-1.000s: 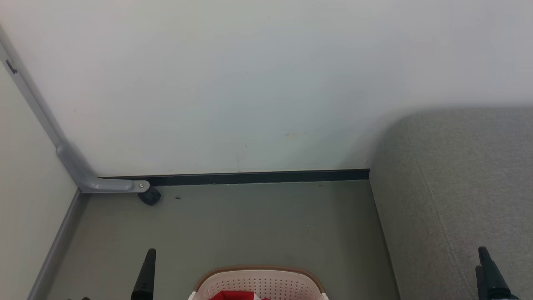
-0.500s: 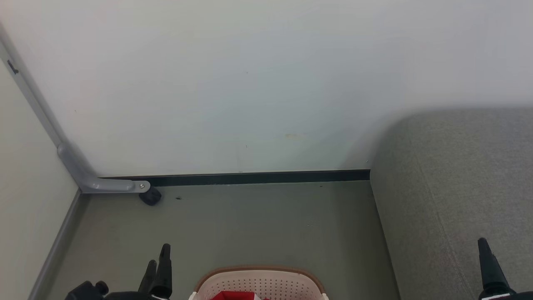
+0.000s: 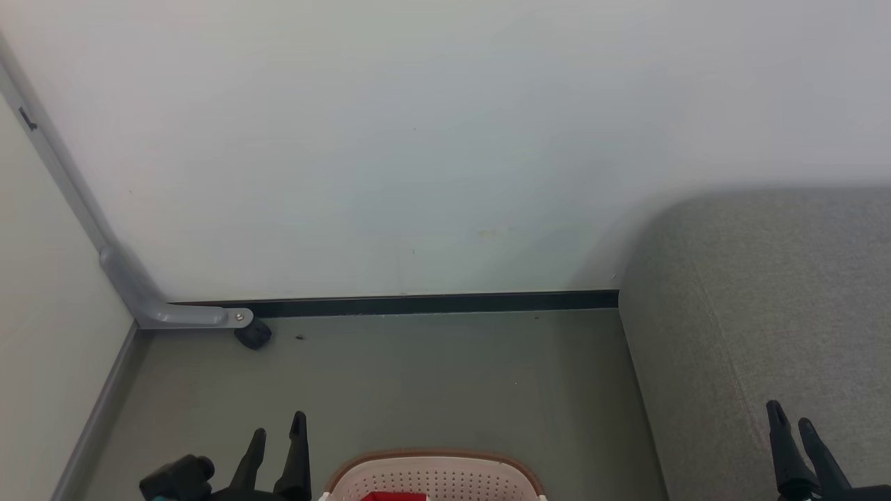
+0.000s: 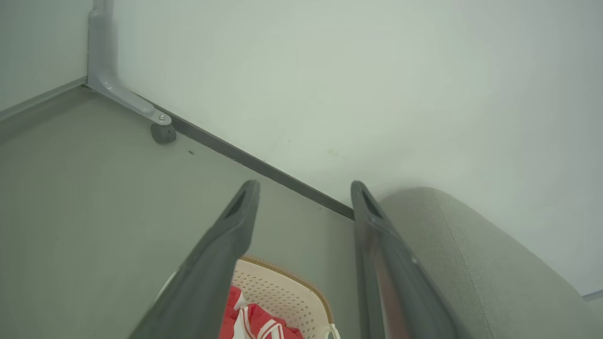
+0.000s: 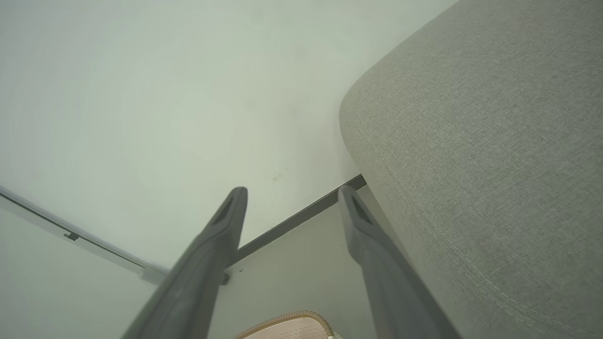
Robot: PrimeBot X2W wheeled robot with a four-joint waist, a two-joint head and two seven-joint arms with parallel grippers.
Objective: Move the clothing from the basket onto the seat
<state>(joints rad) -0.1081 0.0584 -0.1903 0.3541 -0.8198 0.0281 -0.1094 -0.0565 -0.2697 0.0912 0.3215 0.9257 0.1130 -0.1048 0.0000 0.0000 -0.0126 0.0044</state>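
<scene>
While left hand (image 3: 278, 424) and right hand (image 3: 789, 414) face the wall (image 3: 445, 139), both gape.

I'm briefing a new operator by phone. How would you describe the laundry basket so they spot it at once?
Start at the grey seat on the right, against the white wall. On the floor left of it, at the head view's bottom edge, stands the basket: cream, perforated, brown-rimmed, with red clothing inside.

No legible text or markings anywhere
</scene>
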